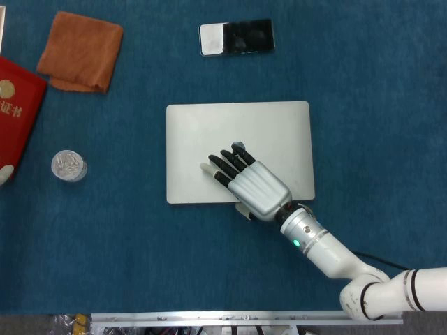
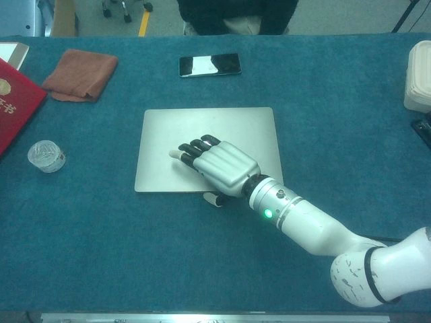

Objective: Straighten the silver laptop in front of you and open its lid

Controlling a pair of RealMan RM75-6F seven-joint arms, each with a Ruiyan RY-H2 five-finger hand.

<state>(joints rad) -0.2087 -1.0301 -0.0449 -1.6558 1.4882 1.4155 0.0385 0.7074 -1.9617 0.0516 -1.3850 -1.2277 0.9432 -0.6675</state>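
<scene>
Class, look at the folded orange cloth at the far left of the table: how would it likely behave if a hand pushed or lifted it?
The orange cloth lies folded with soft, uneven edges, so it would probably bunch rather than slide whole. Lifted, it would likely droop and unfold. It looks light and won't roll.

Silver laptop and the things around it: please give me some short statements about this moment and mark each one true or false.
1. The silver laptop has its lid closed. True.
2. The right robot hand lies over the laptop's near edge, thumb below it. True.
3. The phone rests on the laptop. False: it lies apart, beyond the far edge.
4. The orange cloth covers the round clear container. False: they lie well apart.
5. The red booklet lies at the table's left edge. True.
</scene>
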